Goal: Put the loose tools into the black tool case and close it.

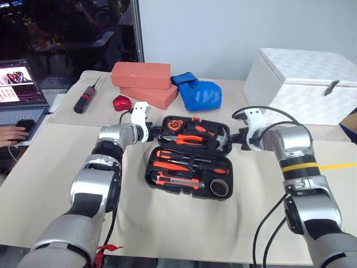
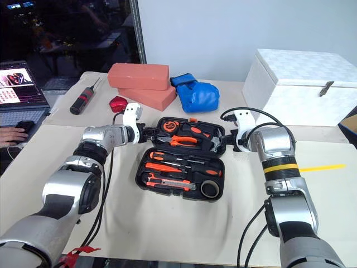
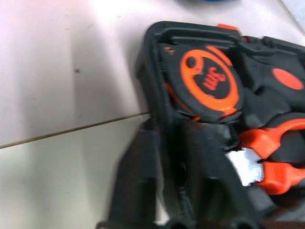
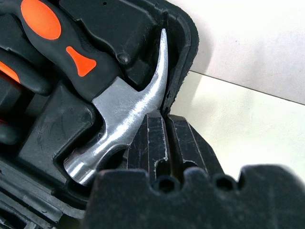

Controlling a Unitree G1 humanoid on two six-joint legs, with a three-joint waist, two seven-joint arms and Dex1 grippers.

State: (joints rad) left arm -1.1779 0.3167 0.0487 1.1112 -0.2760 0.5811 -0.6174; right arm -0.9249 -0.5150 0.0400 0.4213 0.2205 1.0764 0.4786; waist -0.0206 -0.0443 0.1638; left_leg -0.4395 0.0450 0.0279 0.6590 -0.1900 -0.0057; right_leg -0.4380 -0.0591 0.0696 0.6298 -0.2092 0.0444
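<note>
The black tool case point(image 1: 148, 174) lies open in the middle of the table. Its near half holds the orange-and-black screwdrivers point(image 1: 184, 159), the utility knife point(image 1: 177, 181) and the tan tape roll point(image 1: 219, 187). In the far half sit a tape measure point(image 3: 207, 81), pliers point(image 3: 276, 157) and a hammer point(image 4: 119, 119). My left gripper point(image 1: 158, 133) is shut on the far half's left rim, which runs between its fingers point(image 3: 143, 162) in the left wrist view. At the far half's right rim, beside the hammer head, my right gripper point(image 1: 234, 139) is shut on the edge.
Two red bricks point(image 1: 140, 75), a blue glove point(image 1: 198, 92) and a small red object point(image 1: 121, 103) lie behind the case. A dark screwdriver point(image 1: 86, 97) is at the back left and a white box point(image 1: 304, 84) at the back right. A person's hand point(image 1: 12, 134) rests by a laptop point(image 1: 19, 89).
</note>
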